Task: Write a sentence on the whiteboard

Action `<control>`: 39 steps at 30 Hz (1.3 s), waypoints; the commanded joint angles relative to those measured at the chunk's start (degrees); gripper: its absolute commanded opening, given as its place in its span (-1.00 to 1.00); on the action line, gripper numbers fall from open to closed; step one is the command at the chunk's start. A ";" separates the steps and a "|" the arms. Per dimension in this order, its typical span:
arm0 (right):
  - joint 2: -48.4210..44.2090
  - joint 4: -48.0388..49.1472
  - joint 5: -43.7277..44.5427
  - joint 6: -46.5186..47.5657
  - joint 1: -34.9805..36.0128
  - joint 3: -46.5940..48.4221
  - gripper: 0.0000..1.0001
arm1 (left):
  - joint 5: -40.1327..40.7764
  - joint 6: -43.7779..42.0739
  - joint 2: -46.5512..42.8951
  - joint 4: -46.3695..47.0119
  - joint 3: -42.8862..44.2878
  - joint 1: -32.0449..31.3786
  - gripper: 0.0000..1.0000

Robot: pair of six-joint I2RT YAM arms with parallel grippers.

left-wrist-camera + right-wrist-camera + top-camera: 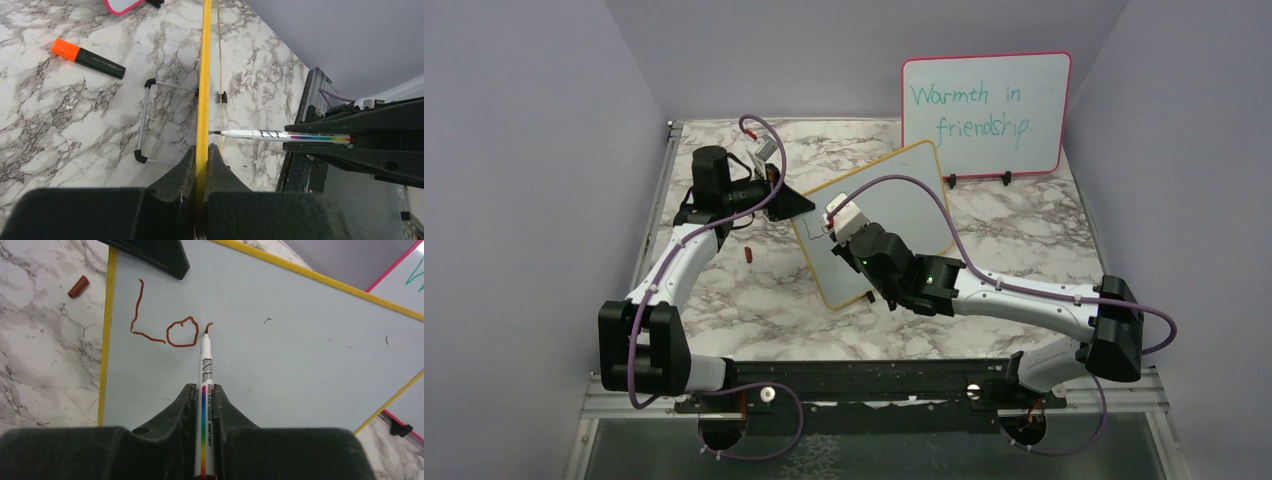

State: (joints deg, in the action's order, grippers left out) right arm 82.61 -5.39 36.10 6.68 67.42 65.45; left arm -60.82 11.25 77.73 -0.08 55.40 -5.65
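**Item 1. Right gripper** (202, 390): fingers pinch a white marker (206, 367) by its rainbow-striped barrel. The marker points straight out ahead of the fingers, and its tip touches the board.

**Item 2. Sentence** (165, 330): red-brown ink at the marker tip. So far it reads "Lo", with a short hooked stroke begun right at the tip. The letters lie just left of the tip.

**Item 3. Whiteboard** (300, 340): pale surface in a thin yellow frame, lying under and ahead of the right fingers. In the overhead view it stands tilted in the middle of the table. A few faint specks mark it to the right of the marker.

**Item 4. Left gripper** (202, 150): fingers pressed onto the board's yellow frame, one on each face (the board shows edge-on from this wrist). A small black clip foot (221, 96) sits just right of the edge, further out from the fingers.

**Item 5. Loose pieces on the table:**
- A red-brown cap (78, 286) lies off the board's left edge.
- A wire stand (145, 122) with black tips lies left of the left fingers.
- A black pen with an orange cap (87, 57) lies further out on the same side.

**Item 6. Table** (1024, 230): white marble pattern with grey veins.

**Item 7. Pink-framed board** (986, 112): upright at the far right, beyond both grippers. Its teal script reads "Warmth in friendship."

**Item 8. Walls** (524, 150): plain lavender panels on three sides.
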 commanded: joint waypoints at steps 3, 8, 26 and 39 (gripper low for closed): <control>-0.68 -2.68 0.19 -2.00 -0.27 -1.81 -0.99 | 2.62 -5.18 1.75 -4.80 -0.64 -1.56 -1.00; -1.20 -3.02 0.33 -2.50 -0.27 -2.38 -0.99 | 2.72 -5.18 1.89 -4.84 -0.64 -1.57 -1.00; -1.84 -3.47 0.73 -2.90 -0.26 -2.98 -0.98 | 2.81 -5.44 1.98 -5.10 -0.55 -1.60 -1.00; -2.41 -3.99 1.48 -3.16 -0.27 -3.62 -0.99 | 2.81 -5.44 1.99 -5.28 -0.46 -1.56 -1.00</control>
State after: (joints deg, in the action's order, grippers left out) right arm 81.19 -7.49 36.29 4.47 67.42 62.70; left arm -60.66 11.07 77.91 -0.36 55.59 -5.65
